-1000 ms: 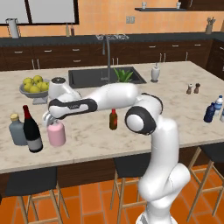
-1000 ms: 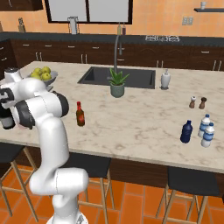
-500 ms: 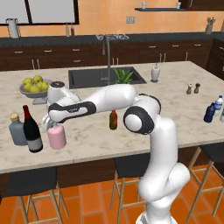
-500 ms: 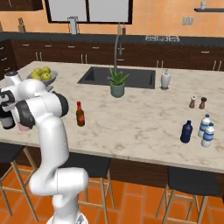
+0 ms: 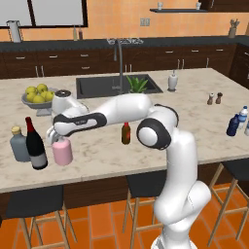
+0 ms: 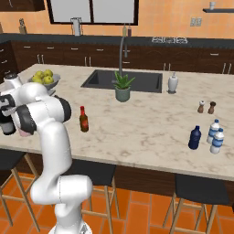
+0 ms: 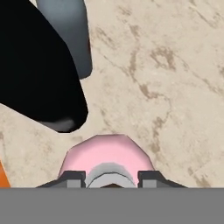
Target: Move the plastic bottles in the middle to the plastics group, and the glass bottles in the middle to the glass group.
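Observation:
My gripper (image 5: 58,139) is shut on the neck of the squat pale-pink bottle (image 5: 62,152), which stands on the counter at the near left. In the hand view the fingertips flank its stopper, and the pink bottle (image 7: 107,155) sits just below the gripper (image 7: 110,177). Right beside it are the tall dark wine bottle (image 5: 35,147) (image 7: 37,70) and the grey bottle (image 5: 19,146) (image 7: 65,35) with a yellow cap. The small brown bottle (image 5: 126,133) (image 6: 83,119) stands mid-counter. At the far right, the navy bottle (image 6: 195,138) stands next to white bottles (image 6: 215,136) with blue caps.
A bowl of fruit (image 5: 36,95) sits behind the arm on the left. The sink (image 5: 116,86), a potted plant (image 6: 122,87), a white soap dispenser (image 6: 172,83) and two shakers (image 6: 206,107) stand further back. Stools (image 5: 36,202) line the counter's near edge.
The pink bottle has come down a little with the gripper and now stands on the counter next to the wine bottle. Nothing else has moved.

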You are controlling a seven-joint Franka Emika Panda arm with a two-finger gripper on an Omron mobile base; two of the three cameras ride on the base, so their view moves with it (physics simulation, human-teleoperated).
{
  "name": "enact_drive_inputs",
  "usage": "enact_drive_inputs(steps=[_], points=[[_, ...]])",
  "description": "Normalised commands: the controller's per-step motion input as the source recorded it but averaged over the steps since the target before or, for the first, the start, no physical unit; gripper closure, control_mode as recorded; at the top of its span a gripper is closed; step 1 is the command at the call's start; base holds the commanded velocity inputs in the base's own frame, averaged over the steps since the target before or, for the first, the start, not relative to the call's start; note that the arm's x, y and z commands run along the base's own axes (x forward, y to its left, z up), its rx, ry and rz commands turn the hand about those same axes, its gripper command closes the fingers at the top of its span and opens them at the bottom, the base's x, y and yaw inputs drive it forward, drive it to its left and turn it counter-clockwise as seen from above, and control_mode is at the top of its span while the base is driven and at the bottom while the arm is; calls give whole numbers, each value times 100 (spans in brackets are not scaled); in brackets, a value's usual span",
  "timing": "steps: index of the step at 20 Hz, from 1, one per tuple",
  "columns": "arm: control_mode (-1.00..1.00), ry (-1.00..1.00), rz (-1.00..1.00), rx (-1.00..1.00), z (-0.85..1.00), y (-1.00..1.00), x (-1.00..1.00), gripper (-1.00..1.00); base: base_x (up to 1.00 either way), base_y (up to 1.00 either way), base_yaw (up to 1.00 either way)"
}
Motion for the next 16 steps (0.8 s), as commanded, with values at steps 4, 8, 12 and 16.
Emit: enact_drive_inputs(steps=[4, 8, 12, 16], points=[[-100, 0, 0, -4, 28, 0, -6, -100, 0, 0, 0], [-100, -1, 0, -3, 39, -4, -20, -100, 0, 0, 0], [-100, -2, -2, 0, 53, -61, -39, -100, 0, 0, 0], [-100, -9, -11, 6, 17, -98, -53, -100, 0, 0, 0]])
